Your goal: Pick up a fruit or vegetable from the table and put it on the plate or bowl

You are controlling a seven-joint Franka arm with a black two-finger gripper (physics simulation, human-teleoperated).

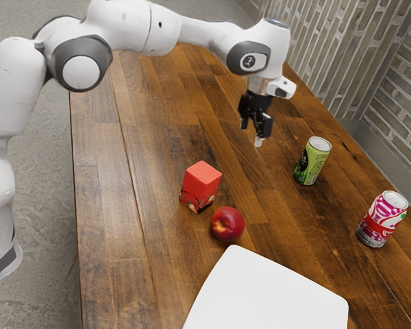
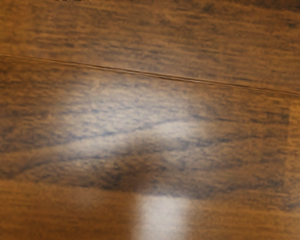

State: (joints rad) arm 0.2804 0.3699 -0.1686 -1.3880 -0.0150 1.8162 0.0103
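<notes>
Brown wooden planks form a long surface [image 1: 144, 137] beside a pale brick wall [image 1: 370, 55]. A white robot arm [image 1: 123, 27] reaches in from the exterior view's left. Its black end effector [image 1: 258, 140] hangs above bare wood near the middle of the surface, pointing down. It carries nothing, and whether it is wide or narrow cannot be told from this angle. The wrist view looks straight down on plain wood grain crossed by one plank seam [image 2: 150, 75], so no object lies directly under the hand.

A red apple [image 1: 227, 223], the fruit to be moved, rests on the surface closer to the camera than the end effector and well apart from it. A red box [image 1: 201, 184] stands just beside the apple, on the side nearer the arm's base. A white square plate [image 1: 267, 295] lies at the near edge of the surface, just beside the apple and bare of any food. A green can [image 1: 312, 161] stands towards the exterior view's right, and a pink and white can [image 1: 381, 219] stands further right again, both upright.

By this evidence the task is at its very beginning. Nothing is grasped and the apple is untouched. All of it remains: moving over the apple, lowering, gripping it without knocking the red box, lifting, and setting it on the plate
</notes>
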